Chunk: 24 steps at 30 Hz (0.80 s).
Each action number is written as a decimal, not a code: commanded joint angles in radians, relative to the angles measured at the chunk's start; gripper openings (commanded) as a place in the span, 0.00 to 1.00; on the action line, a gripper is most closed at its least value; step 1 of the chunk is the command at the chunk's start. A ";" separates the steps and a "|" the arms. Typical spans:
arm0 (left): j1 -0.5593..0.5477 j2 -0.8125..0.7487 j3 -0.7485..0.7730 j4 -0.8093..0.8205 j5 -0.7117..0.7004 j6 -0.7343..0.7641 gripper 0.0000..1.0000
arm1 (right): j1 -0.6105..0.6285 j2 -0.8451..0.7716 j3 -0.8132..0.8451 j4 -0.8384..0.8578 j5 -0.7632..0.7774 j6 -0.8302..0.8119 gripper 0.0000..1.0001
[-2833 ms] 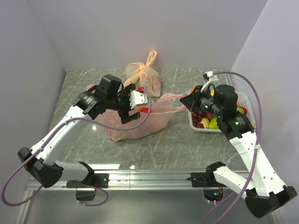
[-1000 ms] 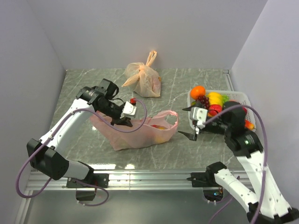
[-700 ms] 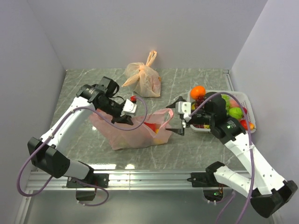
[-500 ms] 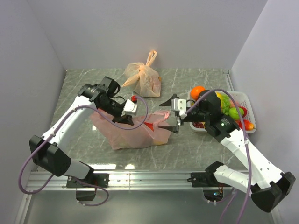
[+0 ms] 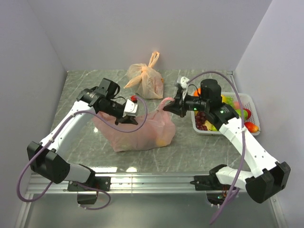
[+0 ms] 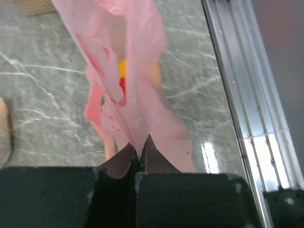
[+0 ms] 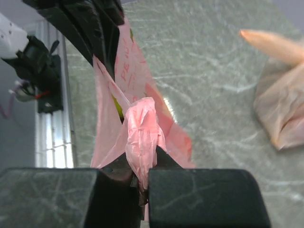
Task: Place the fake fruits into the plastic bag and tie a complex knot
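Note:
The pink-red plastic bag [image 5: 142, 129] stands mid-table, stretched between both arms. My left gripper [image 5: 124, 118] is shut on the bag's left edge; its tips [image 6: 139, 149] pinch the thin film [image 6: 137, 71]. Yellow and red fake fruits [image 6: 122, 73] show through the film. My right gripper [image 5: 167, 105] is shut on the bunched right handle [image 7: 141, 130], which is raised above the table. More fake fruits [image 5: 203, 121] lie in the white basket [image 5: 248, 98] behind the right arm. No knot is in view on this bag.
A paler orange bag [image 5: 146, 80] with tied upright handles sits at the back centre and shows at the right edge of the right wrist view [image 7: 285, 109]. Grey walls close in left, back and right. A metal rail [image 5: 152, 180] runs along the near edge.
My right gripper swung left from beside the basket to the bag's right handle and shut on it. The bag now stands taller. The left gripper shut on the bag's left edge.

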 commanded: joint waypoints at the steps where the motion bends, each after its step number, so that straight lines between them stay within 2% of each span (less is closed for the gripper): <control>1: 0.039 -0.040 -0.025 0.026 0.045 -0.090 0.01 | -0.075 0.002 0.067 -0.081 0.035 0.226 0.00; 5: 0.043 -0.048 -0.051 0.138 0.045 -0.218 0.01 | -0.075 -0.034 0.016 -0.045 0.008 0.380 0.01; 6: 0.043 -0.048 -0.051 0.146 0.050 -0.239 0.01 | -0.078 -0.041 0.002 -0.040 -0.009 0.376 0.13; 7: 0.043 -0.045 -0.048 0.141 0.064 -0.241 0.00 | -0.078 -0.060 -0.002 -0.045 -0.024 0.363 0.43; 8: 0.043 -0.036 -0.037 0.135 0.068 -0.241 0.00 | -0.076 -0.070 -0.005 -0.048 -0.026 0.348 0.57; 9: 0.043 -0.031 -0.031 0.121 0.070 -0.226 0.00 | -0.076 -0.083 -0.016 -0.060 -0.022 0.302 0.81; 10: 0.043 -0.024 -0.023 0.097 0.078 -0.218 0.01 | -0.076 -0.116 -0.027 -0.062 -0.009 0.278 0.87; 13: 0.043 -0.004 0.006 0.066 0.088 -0.192 0.01 | -0.073 -0.214 -0.099 -0.010 -0.006 0.166 0.96; 16: 0.044 0.003 0.017 0.055 0.096 -0.186 0.00 | -0.038 -0.273 -0.172 0.069 0.032 0.080 0.97; 18: 0.043 0.003 0.015 0.060 0.102 -0.189 0.01 | -0.004 -0.275 -0.189 0.084 0.106 0.011 0.98; 24: 0.043 -0.004 0.017 0.055 0.102 -0.183 0.01 | 0.057 -0.253 -0.251 0.142 0.162 -0.106 1.00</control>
